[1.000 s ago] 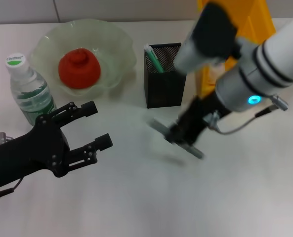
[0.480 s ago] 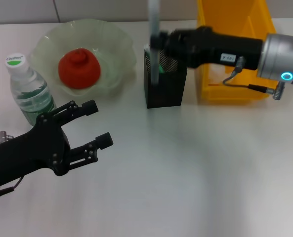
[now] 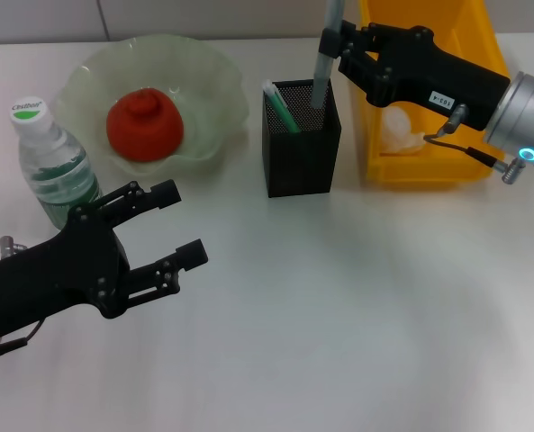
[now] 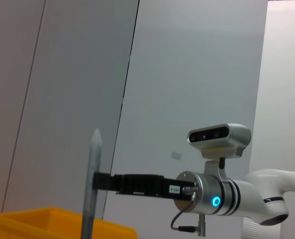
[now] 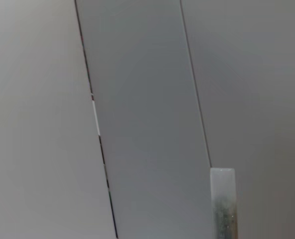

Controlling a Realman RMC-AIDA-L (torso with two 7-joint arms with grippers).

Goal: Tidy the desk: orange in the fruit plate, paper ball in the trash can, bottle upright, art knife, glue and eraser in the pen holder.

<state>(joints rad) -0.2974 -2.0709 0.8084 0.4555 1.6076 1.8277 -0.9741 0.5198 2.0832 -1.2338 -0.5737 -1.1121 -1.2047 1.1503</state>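
Right gripper (image 3: pixel 337 45): my fingers are clamped on the art knife, over the far right corner of the pen holder, reaching in from the right.
Art knife (image 3: pixel 324 54): a slim grey stick held upright, its lower end inside the pen holder's mouth; the left wrist view shows it (image 4: pixel 91 189) standing vertical with my right arm behind it, and the right wrist view shows only its end (image 5: pixel 222 204) against a grey wall.
Pen holder (image 3: pixel 303 162): black mesh cup at the middle of the desk, just beside the trash can, with a green pen (image 3: pixel 280 108) leaning in its left side.
Trash can (image 3: pixel 429 171): yellow bin to the right of the pen holder, with the white paper ball (image 3: pixel 400 130) lying inside it.
Fruit plate (image 3: pixel 217 99): pale green wavy bowl at the far left, holding the orange (image 3: pixel 143 126) in its middle.
Bottle (image 3: pixel 55 171): upright at the left edge, just beside the fruit plate, white cap on.
Left gripper (image 3: pixel 178 225): my fingers are spread apart and hold nothing, hovering near the front left of the desk, close to the bottle.
Eraser and glue: I cannot tell where they are.
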